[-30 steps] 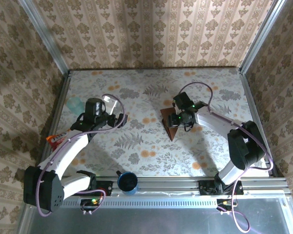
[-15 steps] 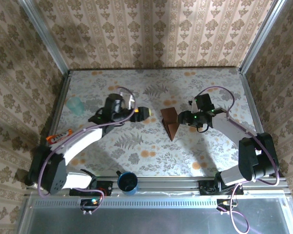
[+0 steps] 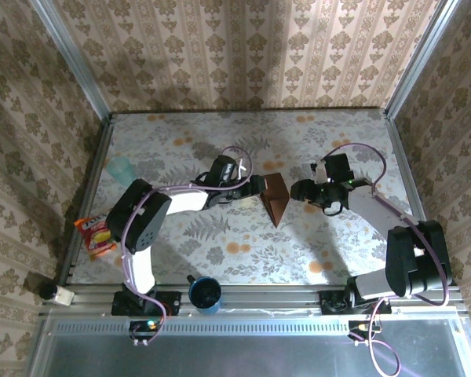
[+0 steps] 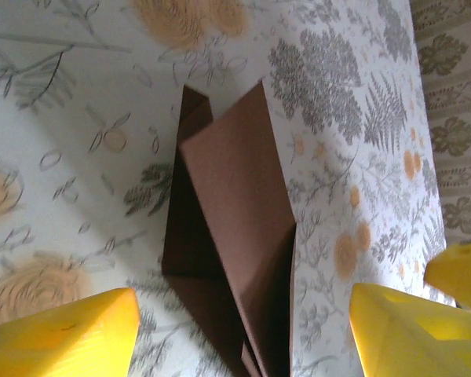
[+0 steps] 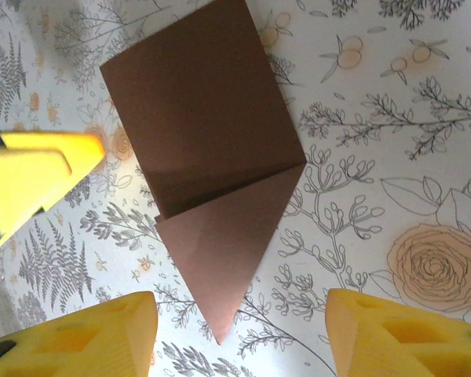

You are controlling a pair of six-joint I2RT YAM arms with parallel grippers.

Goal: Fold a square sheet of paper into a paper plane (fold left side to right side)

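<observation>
The square sheet of paper (image 3: 276, 196), dark reddish-brown, lies mid-table folded into the pointed paper plane shape, tip toward the near edge. In the left wrist view the paper (image 4: 235, 228) shows a raised upper flap. In the right wrist view the paper (image 5: 208, 149) has a triangular tip. My left gripper (image 3: 255, 187) is just left of it, open, its fingers straddling the paper (image 4: 235, 338) without touching. My right gripper (image 3: 298, 191) hovers just right of it, open (image 5: 239, 338), nothing between the pads. The left gripper's yellow finger (image 5: 39, 169) appears beside the paper.
A blue cup (image 3: 206, 292) stands at the near rail between the arm bases. An orange snack packet (image 3: 94, 233) lies at the left edge and a teal cup (image 3: 122, 167) at the far left. Wallpapered walls enclose the table on three sides.
My left arm has swung right across the table to the paper, its jaws narrowing. My right gripper has drawn back to the right, off the paper.
</observation>
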